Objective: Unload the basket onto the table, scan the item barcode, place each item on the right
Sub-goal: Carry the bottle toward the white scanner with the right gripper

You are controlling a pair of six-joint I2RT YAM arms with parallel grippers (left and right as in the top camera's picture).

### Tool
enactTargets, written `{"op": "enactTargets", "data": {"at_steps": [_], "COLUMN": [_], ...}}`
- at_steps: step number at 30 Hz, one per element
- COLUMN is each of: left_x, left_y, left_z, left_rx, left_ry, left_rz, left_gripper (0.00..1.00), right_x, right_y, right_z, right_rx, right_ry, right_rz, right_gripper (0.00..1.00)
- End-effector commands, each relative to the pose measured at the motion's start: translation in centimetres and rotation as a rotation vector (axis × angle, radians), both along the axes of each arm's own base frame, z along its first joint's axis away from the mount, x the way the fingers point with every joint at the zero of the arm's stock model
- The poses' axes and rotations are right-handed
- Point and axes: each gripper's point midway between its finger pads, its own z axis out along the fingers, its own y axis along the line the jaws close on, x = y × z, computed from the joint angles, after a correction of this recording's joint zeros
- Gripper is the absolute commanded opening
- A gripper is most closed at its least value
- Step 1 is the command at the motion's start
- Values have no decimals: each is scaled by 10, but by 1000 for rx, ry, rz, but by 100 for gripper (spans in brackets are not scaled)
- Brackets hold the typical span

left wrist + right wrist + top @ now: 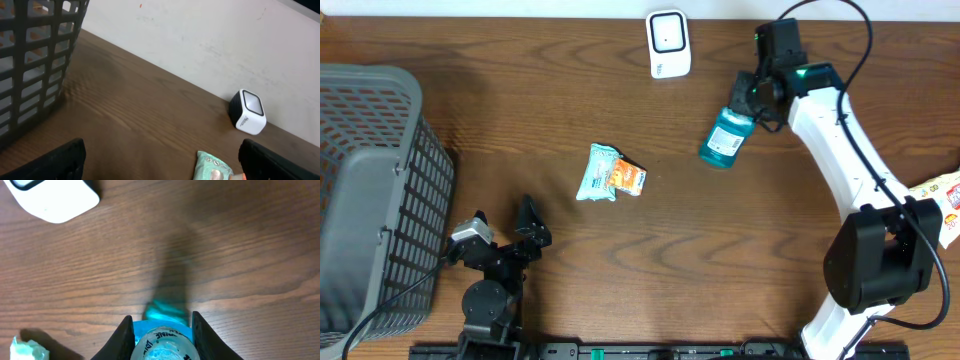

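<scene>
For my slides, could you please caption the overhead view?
The right tool holds a blue bottle near the white scanner; left tool open.

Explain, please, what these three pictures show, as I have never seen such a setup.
These are two robot arms at a wooden table. One picture looks down from above; the other two come from a camera on each wrist. The right gripper is closed on a blue bottle, near a small white box, probably the scanner. The left gripper is open and holds nothing. A snack packet lies mid-table, and a grey basket stands on the left arm's side.
</scene>
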Motion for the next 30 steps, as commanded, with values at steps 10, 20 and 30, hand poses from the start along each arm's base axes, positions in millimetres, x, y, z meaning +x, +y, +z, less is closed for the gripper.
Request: {"op": "enactTargets", "data": {"at_steps": [10, 20, 30], "left_x": [-1, -1, -1], "left_y": [2, 2, 2], "left_z": [-18, -18, -18], "left_rx": [0, 0, 0], "left_ry": [51, 51, 51], "left_rz": [11, 11, 11], "left_gripper": [98, 98, 98], "right_x": [0, 9, 7], "right_y": [-9, 11, 25], "right_z": [32, 54, 46], "right_rx": [-358, -446, -301], "right_ry": [-144, -281, -259], "right_rz": [-60, -85, -140], "right_gripper": [3, 13, 12]}}
